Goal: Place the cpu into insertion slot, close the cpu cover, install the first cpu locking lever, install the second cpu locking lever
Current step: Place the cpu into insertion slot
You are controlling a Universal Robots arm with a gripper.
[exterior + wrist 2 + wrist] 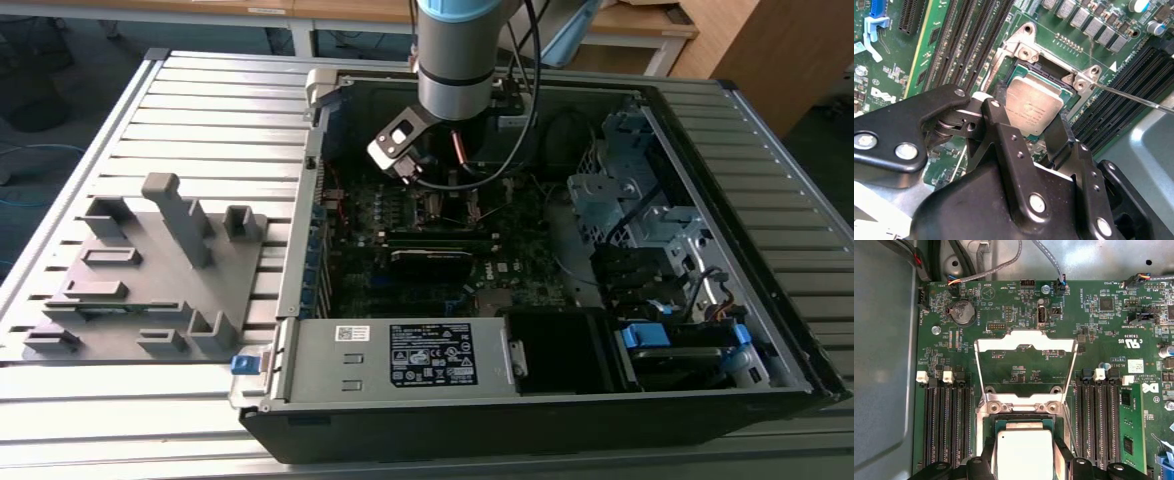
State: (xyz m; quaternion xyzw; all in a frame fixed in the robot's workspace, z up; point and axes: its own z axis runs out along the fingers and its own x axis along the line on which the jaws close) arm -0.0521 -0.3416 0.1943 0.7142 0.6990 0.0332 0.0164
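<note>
The cpu (1025, 450) (1030, 106), a square chip with a dull silver top, lies low in the insertion slot (1019, 407) (1024, 50), whose silvery rim shows around it. My gripper (1025, 462) (1029, 121) (411, 170) stands right over it. Its black fingers (999, 130) press against two opposite sides of the chip, so it is shut on the chip. The cpu cover (1026, 342), a thin metal frame with a square window, is swung open and stands raised on its hinge beyond the slot. A thin locking lever (1134, 97) sticks out unlatched beside the slot.
Long black memory strips (946, 425) (1101, 420) run along both sides of the slot. In the exterior view the open computer case (307, 200) rests on a slatted table, with a grey fixture plate (134, 270) at that view's left. Cables (534, 130) hang near the arm.
</note>
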